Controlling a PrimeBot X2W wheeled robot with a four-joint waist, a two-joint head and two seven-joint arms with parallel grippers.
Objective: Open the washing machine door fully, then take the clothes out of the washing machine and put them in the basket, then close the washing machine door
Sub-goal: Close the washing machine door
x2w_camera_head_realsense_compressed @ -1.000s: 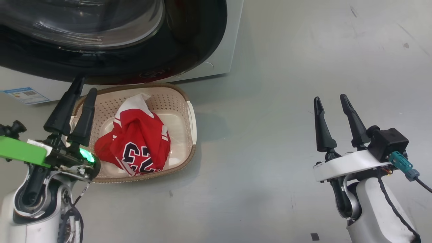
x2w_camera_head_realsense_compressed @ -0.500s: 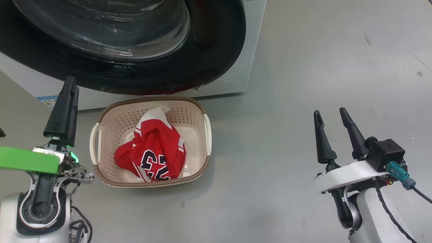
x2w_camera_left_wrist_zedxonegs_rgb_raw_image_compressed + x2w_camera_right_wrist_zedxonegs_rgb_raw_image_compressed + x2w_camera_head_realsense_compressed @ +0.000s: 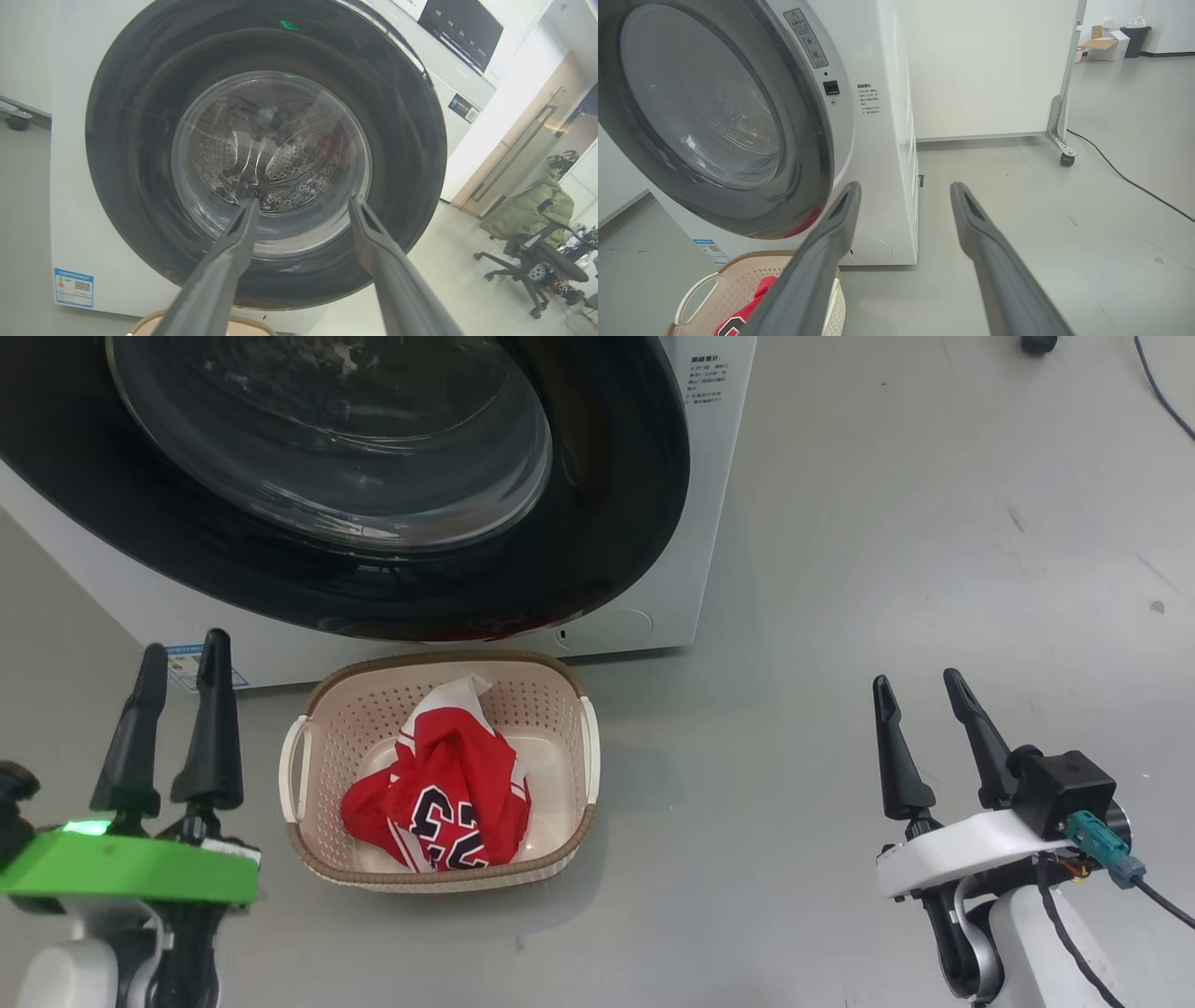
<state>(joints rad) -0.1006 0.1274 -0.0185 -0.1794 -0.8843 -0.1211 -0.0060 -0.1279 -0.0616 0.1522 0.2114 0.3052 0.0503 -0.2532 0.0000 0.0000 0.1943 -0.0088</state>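
Note:
The washing machine [image 3: 653,607] is white, and its round glossy black door [image 3: 616,476] stands ajar. The steel drum shows through the door [image 3: 140,140] glass. On the floor before it stands the cream basket [image 3: 546,705] holding the clothes [image 3: 448,784], a crumpled red-and-white jersey with dark numerals. My left gripper [image 3: 185,649] is open to the left of the basket, fingers pointing at the door, and it touches nothing. My right gripper [image 3: 915,679] is open and empty over bare floor far to the right. The right wrist view shows the basket [image 3: 738,275] and jersey [image 3: 738,322] at lower left.
A blue label sticker [image 3: 191,665] sits low on the machine's front. A wheeled white partition [image 3: 994,70] stands behind the machine, with a cable [image 3: 1125,177] on the floor. An office chair [image 3: 537,266] is off to one side. Grey floor spreads to the right.
The head camera has tilted up, so more of the machine shows. My left gripper has drawn back from the basket's left rim and turned, both fingers now apart from it. Both grippers stay open.

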